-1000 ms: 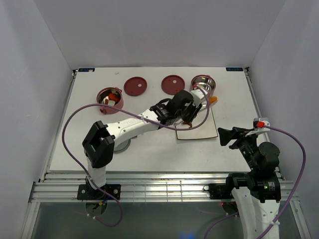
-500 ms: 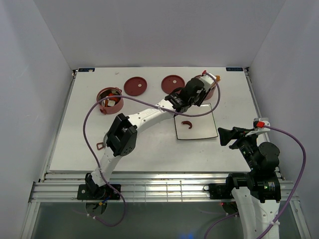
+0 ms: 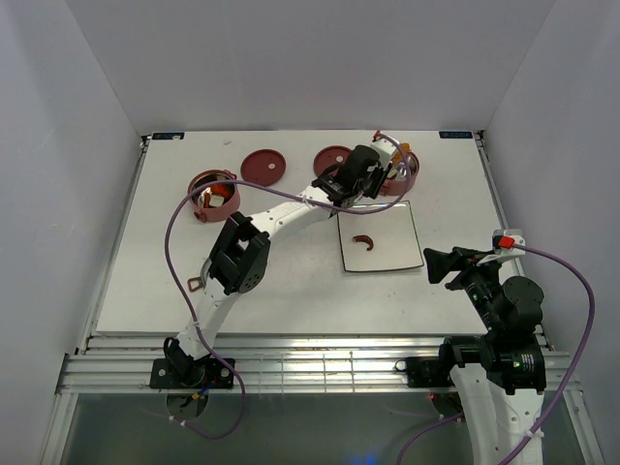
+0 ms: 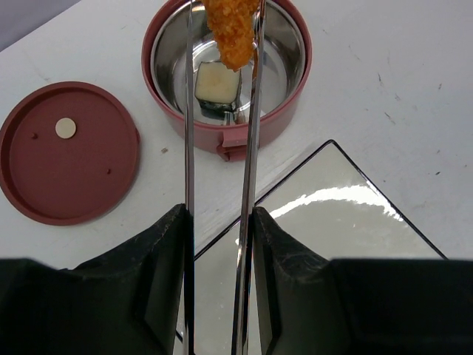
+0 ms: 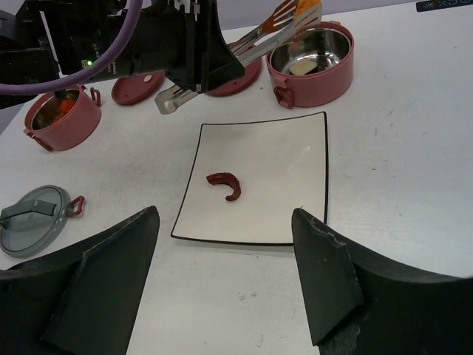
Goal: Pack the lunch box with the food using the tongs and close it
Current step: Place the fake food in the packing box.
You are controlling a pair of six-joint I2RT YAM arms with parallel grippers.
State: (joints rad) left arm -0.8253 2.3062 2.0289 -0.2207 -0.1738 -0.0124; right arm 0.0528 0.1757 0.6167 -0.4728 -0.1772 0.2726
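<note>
Tabletop [image 3: 281,281]: nugget [image 4: 233,33] now over bowl [image 4: 288,118]

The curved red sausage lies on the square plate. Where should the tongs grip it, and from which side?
Grip the sausage at the middle of its arc, coming straight down from above. It lies flat and alone on the white plate, so one tip of the tongs fits inside the curve, the other outside; its thin ends would likely slip.

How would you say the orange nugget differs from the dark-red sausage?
The nugget is orange, crumbed and fairly straight; the sausage is dark red and curved. The nugget hangs pinched in the tongs over a bowl; the sausage lies on the white plate. Neither is packed yet.
</note>
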